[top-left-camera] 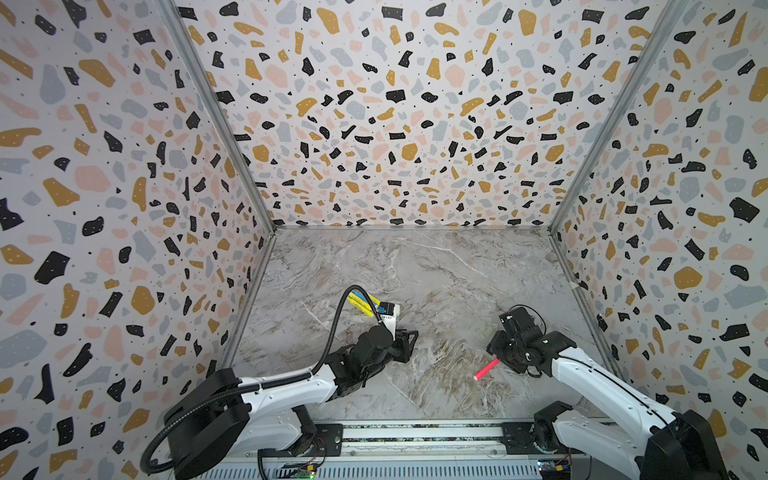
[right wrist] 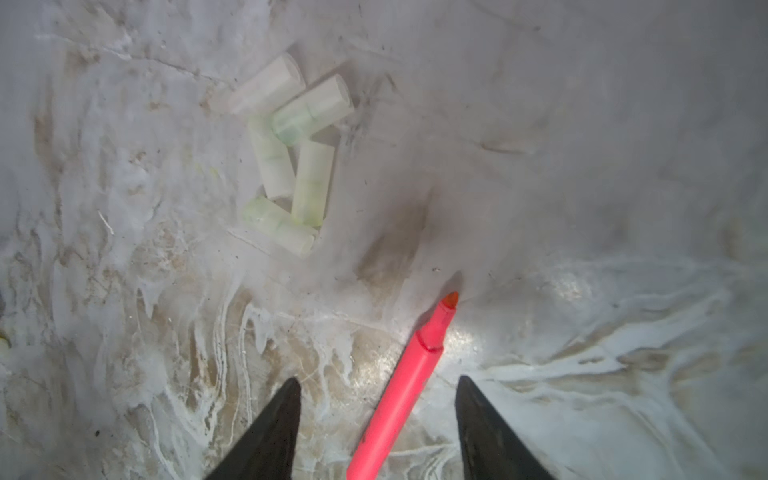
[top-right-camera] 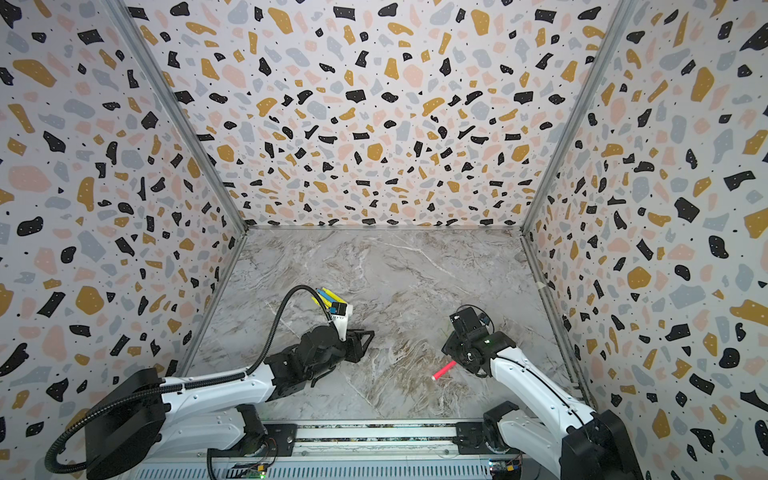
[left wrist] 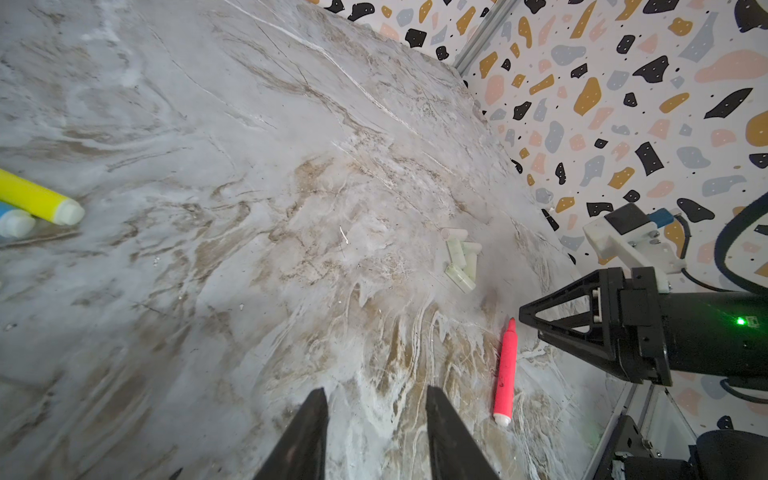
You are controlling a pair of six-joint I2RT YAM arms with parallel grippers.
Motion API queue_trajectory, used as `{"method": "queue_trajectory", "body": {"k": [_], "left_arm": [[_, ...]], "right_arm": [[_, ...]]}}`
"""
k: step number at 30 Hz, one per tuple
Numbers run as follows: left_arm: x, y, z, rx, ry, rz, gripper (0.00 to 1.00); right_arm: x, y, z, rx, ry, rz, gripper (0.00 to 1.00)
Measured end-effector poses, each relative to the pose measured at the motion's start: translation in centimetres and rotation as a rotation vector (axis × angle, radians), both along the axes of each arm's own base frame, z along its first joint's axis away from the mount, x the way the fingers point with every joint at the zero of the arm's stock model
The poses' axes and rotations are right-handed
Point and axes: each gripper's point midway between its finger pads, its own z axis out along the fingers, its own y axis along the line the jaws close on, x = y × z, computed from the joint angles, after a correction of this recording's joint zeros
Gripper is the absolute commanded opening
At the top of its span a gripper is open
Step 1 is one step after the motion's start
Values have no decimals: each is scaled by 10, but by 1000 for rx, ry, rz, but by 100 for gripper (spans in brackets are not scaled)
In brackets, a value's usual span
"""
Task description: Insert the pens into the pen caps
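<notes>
Pink-red pen (right wrist: pixel 399 386) flat on the counter (top-left-camera: pixel 415 270) at 4 o'clock, tip toward 1 o'clock. It lies between the fingers of the right hand (right wrist: pixel 379 379), untouched (fingers spread, nothing held). Pale caps (right wrist: pixel 291 153) heaped just past the tip, apart from it. Left hand (left wrist: pixel 375 390) near centre, fingers parted, empty. Yellow pens (top-left-camera: pixel 362 305) and blue pen (left wrist: pixel 14 222) at 10 o'clock, partly behind the left wrist camera (top-left-camera: pixel 387 309). Right wall (top-left-camera: pixel 590 299) close at 3 o'clock. Free counter toward 12.
</notes>
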Motion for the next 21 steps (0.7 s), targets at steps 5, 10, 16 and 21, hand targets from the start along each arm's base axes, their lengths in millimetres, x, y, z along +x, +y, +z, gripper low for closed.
{"method": "queue_trajectory", "body": {"k": [5,10,16,21], "left_arm": [[0,0,-4,10,7,0,40],[0,1,-5,16,9,3,40],[0,3,-8,29,14,9,40],[0,4,-9,33,15,12,40]], "right_arm": [[-8,7,-14,-12,61,7,58],[-14,8,-21,-26,102,-8,58],[-14,8,-22,-27,107,-19,50],[-18,5,-31,-62,148,-19,46]]}}
